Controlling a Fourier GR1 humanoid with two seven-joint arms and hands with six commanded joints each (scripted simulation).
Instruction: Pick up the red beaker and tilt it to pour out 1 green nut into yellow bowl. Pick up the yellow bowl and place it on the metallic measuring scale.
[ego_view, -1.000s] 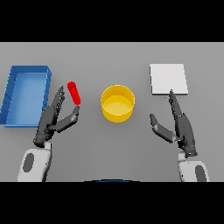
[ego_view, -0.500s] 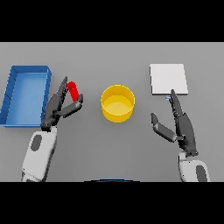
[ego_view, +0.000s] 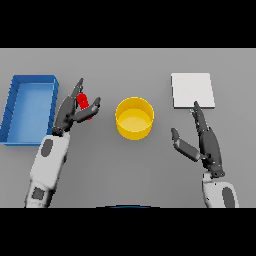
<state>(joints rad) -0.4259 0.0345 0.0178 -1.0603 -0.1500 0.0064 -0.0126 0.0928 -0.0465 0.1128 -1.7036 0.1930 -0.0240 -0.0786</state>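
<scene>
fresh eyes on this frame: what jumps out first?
Probably the yellow bowl at the table's centre, the brightest thing there. Next, the red beaker to its left, with the left hand holding its fingers and thumb open around it. Then the big blue bin at the far left and the pale square scale at the upper right, with the right hand open just below it.

Surface: grey table (ego_view: 128, 70) | far left: blue tray (ego_view: 14, 100), open top | centre: yellow bowl (ego_view: 134, 118), upright | right, rear: flat white square scale (ego_view: 192, 90) | all three well apart
</scene>
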